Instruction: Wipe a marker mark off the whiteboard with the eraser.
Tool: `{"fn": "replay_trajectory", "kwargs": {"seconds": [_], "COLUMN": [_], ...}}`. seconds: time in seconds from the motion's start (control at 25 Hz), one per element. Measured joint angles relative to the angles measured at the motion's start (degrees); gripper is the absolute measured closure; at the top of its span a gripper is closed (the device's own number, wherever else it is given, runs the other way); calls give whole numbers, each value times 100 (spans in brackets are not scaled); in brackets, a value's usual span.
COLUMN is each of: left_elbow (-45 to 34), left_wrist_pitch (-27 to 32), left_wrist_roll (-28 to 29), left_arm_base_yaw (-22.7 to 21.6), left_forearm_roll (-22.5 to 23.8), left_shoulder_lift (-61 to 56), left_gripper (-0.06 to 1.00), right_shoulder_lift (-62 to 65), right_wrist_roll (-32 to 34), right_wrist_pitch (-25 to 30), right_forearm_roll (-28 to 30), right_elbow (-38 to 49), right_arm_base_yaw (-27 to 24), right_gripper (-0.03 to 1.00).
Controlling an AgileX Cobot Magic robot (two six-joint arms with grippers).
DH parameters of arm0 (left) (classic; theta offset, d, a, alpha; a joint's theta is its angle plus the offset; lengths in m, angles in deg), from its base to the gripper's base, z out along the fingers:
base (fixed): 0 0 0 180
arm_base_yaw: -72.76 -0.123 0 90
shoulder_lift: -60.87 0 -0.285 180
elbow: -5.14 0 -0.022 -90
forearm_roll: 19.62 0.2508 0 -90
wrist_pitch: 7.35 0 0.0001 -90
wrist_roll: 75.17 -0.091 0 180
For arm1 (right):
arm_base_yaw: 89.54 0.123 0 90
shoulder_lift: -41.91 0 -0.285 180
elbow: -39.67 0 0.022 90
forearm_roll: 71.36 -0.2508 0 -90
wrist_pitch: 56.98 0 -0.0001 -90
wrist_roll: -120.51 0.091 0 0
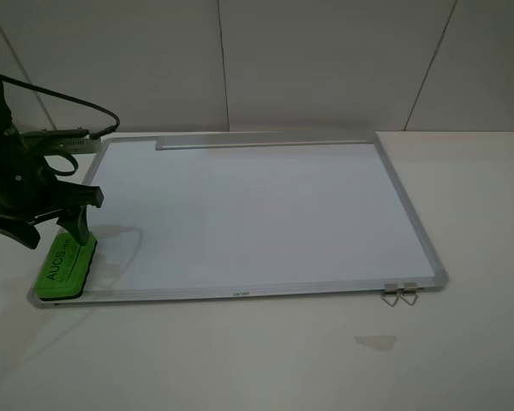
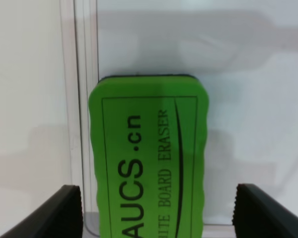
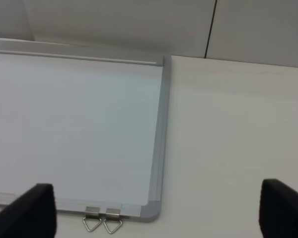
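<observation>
1. Eraser (image 2: 149,158): the green block lay between the jaws of the left gripper (image 2: 156,210). The jaws stood released, spread wider than the block, with a gap on either side and no contact.
2. The eraser's top face was turned up and read "AUCS.cn" beside a line ending "BOARD ERASER".
3. In the high view the left gripper (image 1: 47,224) hung over the eraser's far end. The eraser (image 1: 66,268) rested flat on the near left corner of the whiteboard (image 1: 257,214), its long side running along the left frame.
4. A dark cable (image 1: 77,98) curved away from the left arm above the board's far left corner.
5. Right gripper (image 3: 159,210): its jaws also stood released and wide apart, grasping nothing. It pointed toward the near right corner of the whiteboard (image 3: 64,124) and the surface (image 3: 238,148) beside that corner.
6. Two metal clips (image 3: 102,220) hung from the near frame at that corner, touching one another.
7. A grey tray strip (image 1: 265,141) ran along the far edge of the board.
8. The board lay flat on the pale surface (image 1: 325,368).
</observation>
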Motion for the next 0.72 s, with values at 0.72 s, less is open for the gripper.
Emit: {"fn": "replay_trajectory", "kwargs": {"seconds": [0.72], "left_elbow": [335], "left_wrist_pitch": [2559], "left_wrist_roll": [-344], "left_arm_base_yaw": [0], "left_forearm_roll": [345], "left_shoulder_lift": [-1809], "left_gripper": [30], "right_shoulder_lift": [0], "right_wrist_roll": [0], "right_wrist_pitch": [0], "right_forearm_roll": [0], "right_elbow": [0], "right_arm_base_yaw": [0], "right_gripper": [15]}}
